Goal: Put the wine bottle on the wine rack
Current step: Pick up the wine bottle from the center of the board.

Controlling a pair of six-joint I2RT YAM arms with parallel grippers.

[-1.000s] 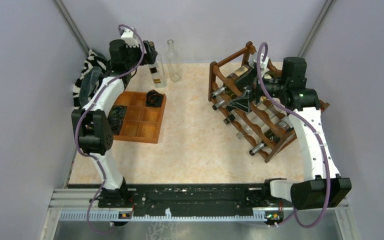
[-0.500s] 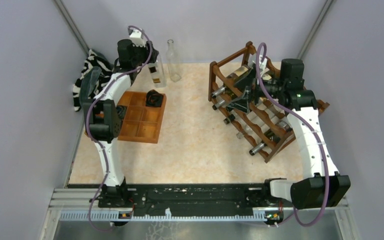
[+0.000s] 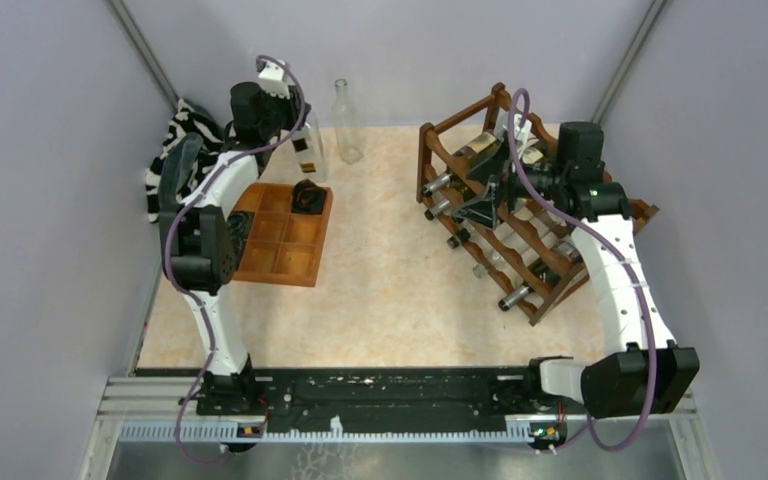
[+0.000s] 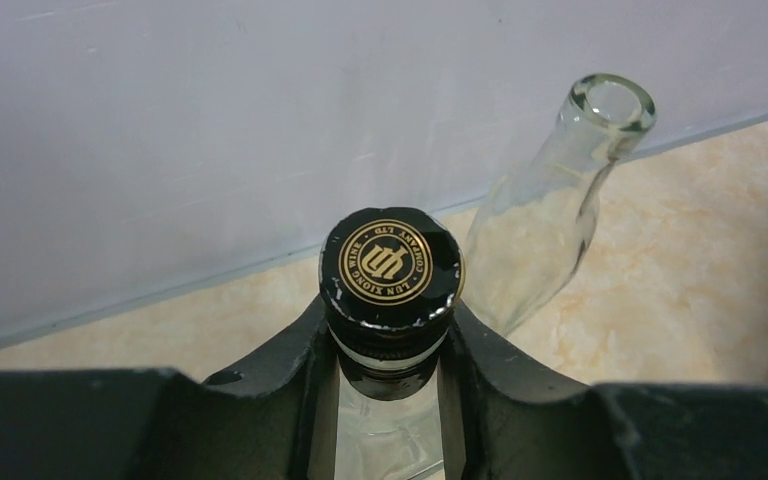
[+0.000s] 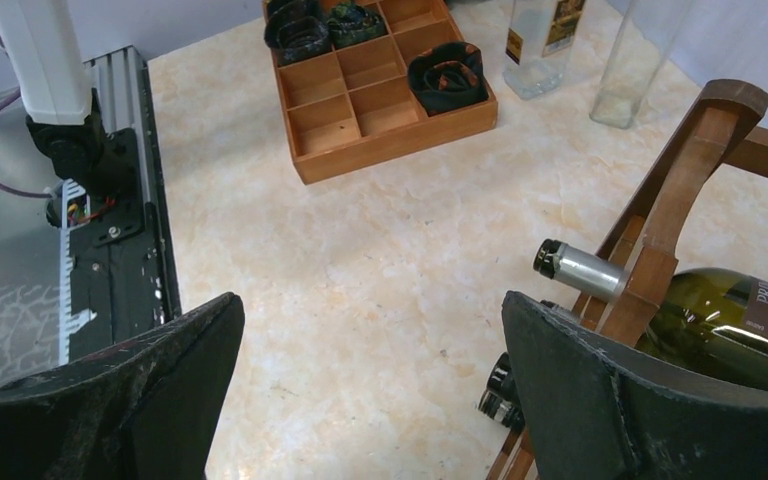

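The left gripper point(image 4: 390, 365) clasps the neck of the upright wine bottle point(image 4: 392, 262) at the far left of the desk point(image 3: 390, 280). The wine rack point(image 3: 463, 112) lies well to its right, where the right gripper point(image 5: 370, 370) hangs open and empty.

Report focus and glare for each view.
Top external: even soft light, sharp throughout, wine rack crisp. Left wrist: wine bottle cap lettering sharp, left pincer fingers dark and soft. Right wrist: table sharp, bright glint on the racked bottle's foil neck.

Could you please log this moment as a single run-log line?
left gripper: closed on wine bottle neck | right gripper: open, by wine rack | wine bottle upright, not racked
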